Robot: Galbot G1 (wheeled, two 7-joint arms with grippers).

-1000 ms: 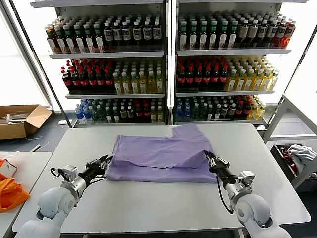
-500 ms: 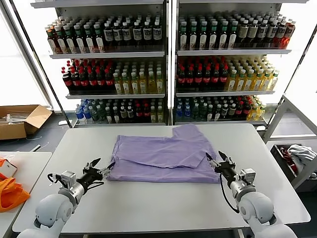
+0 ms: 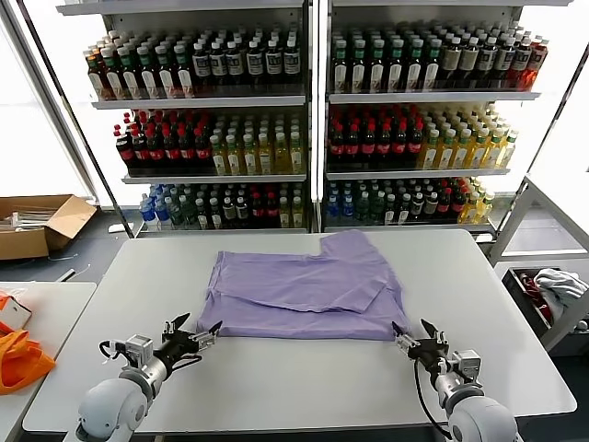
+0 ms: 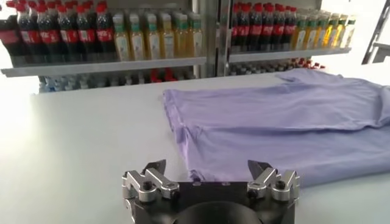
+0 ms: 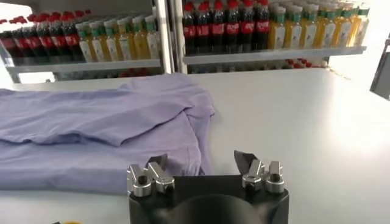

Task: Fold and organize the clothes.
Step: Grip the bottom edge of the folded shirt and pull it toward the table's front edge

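Note:
A lavender T-shirt lies folded flat in the middle of the grey table, one sleeve pointing to the far edge. No print shows. My left gripper is open and empty, just off the shirt's near left corner. My right gripper is open and empty, just off the near right corner. The shirt also shows in the left wrist view beyond my left gripper, and in the right wrist view beyond my right gripper.
Shelves of bottles stand behind the table. A cardboard box sits on the floor at far left. Orange fabric lies on a side table at left. A white-grey cloth heap sits in a bin at right.
Both grippers have let go of the shirt's near edge, opened, and drawn back toward me. The folded shirt now lies flat on the table.

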